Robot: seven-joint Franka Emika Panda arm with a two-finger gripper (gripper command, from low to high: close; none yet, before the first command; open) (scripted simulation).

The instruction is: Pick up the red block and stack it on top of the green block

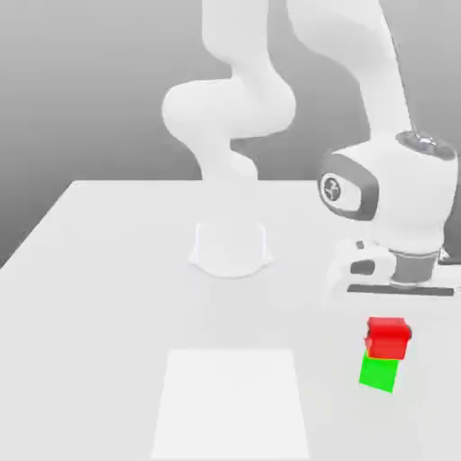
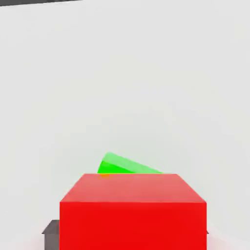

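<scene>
The red block (image 1: 389, 337) sits on top of the green block (image 1: 377, 373), turned slightly against it, near the table's front at the exterior view's right. My gripper (image 1: 401, 290) is down around the red block, its fingers at the block's sides. In the hand view the red block (image 2: 133, 210) is very close, and a sliver of the green block (image 2: 122, 166) peeks out past its far edge. A grey fingertip (image 2: 50, 234) stands just outside one side face of the red block, with a trace of the other at the opposite side.
The arm's white base (image 1: 230, 248) stands mid-table behind the stack. A pale square patch (image 1: 232, 405) is marked on the tabletop (image 1: 99, 270) at the front centre. The table's front edge lies close to the stack.
</scene>
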